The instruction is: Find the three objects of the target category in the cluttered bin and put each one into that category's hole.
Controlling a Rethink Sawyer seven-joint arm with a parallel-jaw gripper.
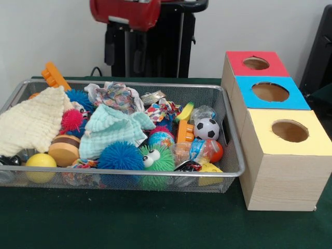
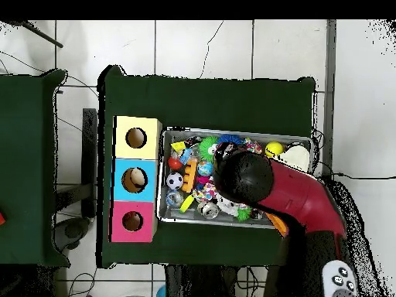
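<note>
Across the worktop in the front view, I see the bin sitting on the green cloth, packed with toys and rags; a cream cloth and a mint cloth drape over the left half, which I judge hides part of what I am meant to search. A soccer ball, a blue spiky ball and a green spiky toy with eyes lie in the front half; a yellow ball rests against the near left wall. Just beside the bin's right side stand three wooden boxes in a row, probably close so each drop is short; the hole with the red surround is the farthest from the camera, behind the blue and the yellow. The arm's red housing shows at the top edge; the gripper's open fingers are visible below it.

From overhead, the arm reaches over the bin, and its dark head covers the middle of the clutter; the gripper sits beneath it, so I cannot tell its state from this view. The red-surrounded hole lies past the bin's left end, well apart from the arm's head; the toys fill the bin between them.
</note>
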